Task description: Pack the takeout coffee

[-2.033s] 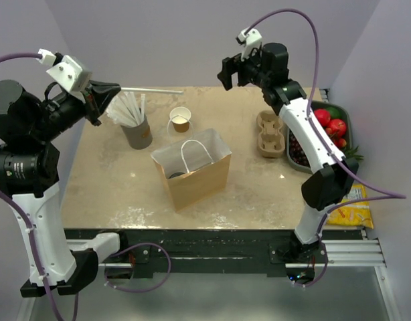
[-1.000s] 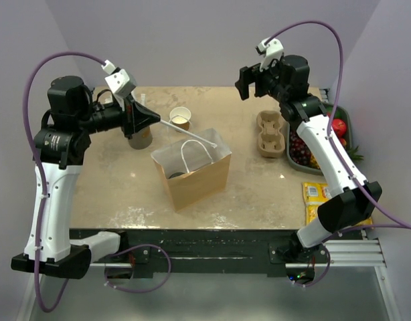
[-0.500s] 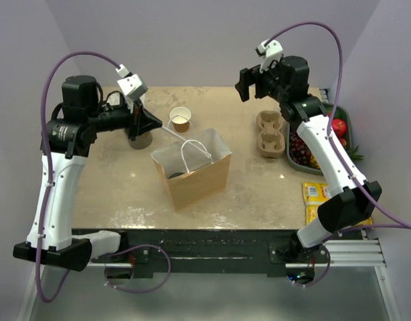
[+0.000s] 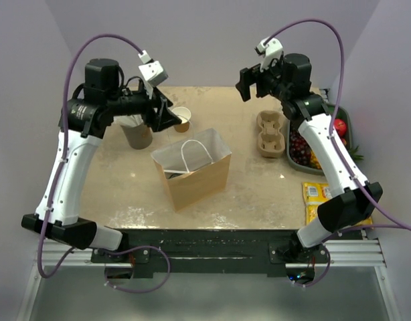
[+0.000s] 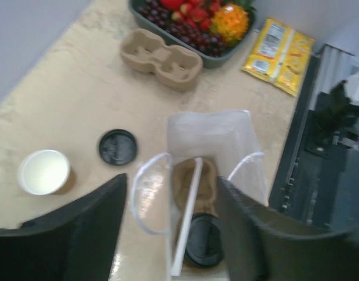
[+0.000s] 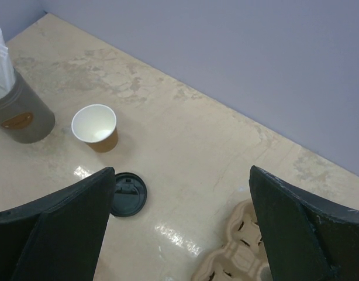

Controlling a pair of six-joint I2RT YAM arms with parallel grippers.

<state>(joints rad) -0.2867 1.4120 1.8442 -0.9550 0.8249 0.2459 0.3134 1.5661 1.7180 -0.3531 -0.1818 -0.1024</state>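
The takeout coffee (image 5: 204, 240) stands inside the open brown paper bag (image 4: 195, 179), and only its black lid shows. A white straw (image 5: 187, 218) leans in the bag beside the cup. My left gripper (image 5: 171, 187) hovers above the bag's mouth with its jaws apart and nothing between them; from above the left gripper (image 4: 167, 115) sits just beyond the bag's far rim. High over the far right of the table, my right gripper (image 4: 249, 80) is open and empty, as the right wrist view (image 6: 179, 225) confirms.
A lidless brown cup (image 6: 95, 127) and a loose black lid (image 6: 128, 194) lie behind the bag. A grey cup of straws (image 4: 137, 134) stands at the left. A pulp cup carrier (image 4: 271, 134), a fruit tray (image 4: 346, 127) and yellow packets (image 4: 319, 200) are at the right.
My left arm swung right over the bag with a straw and let it go. The straw now rests inside the bag. The right arm has held nearly still for the last second.
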